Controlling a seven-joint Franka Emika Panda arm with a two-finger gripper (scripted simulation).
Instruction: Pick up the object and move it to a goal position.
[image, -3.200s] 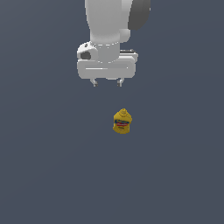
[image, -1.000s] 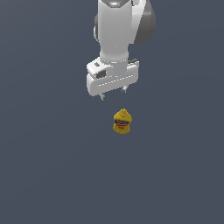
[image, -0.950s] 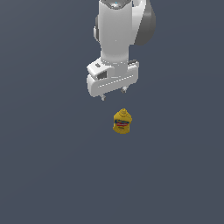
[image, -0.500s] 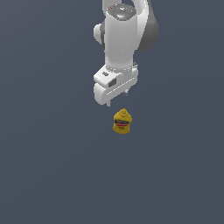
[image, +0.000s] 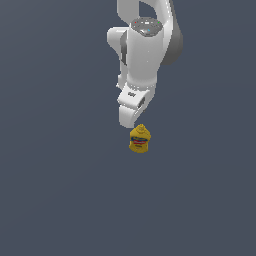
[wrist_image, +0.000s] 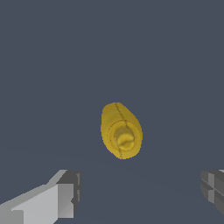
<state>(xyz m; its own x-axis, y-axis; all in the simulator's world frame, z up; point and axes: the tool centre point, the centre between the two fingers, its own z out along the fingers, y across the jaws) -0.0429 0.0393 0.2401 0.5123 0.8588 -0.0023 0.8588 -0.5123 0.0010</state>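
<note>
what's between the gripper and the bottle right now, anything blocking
Nothing visible. In the wrist view the open fingers frame only bare surface around the bottle. In the exterior view the gripper hangs right by the bottle's cap, with no other object there.

— What surrounds the scene?

— One flat slate-grey surface (image: 55, 200) fills the exterior view from edge to edge, from twelve o'clock round to six. There are no seams or markings on it.

— And the light?

— Even and soft. The grey looks a touch lighter toward twelve o'clock than toward six.

— Does the wrist view differ?

— It shows the same plain grey ground (wrist_image: 52, 57), uniform and untextured, and I cannot tell whether it is a floor or a tabletop.
</note>
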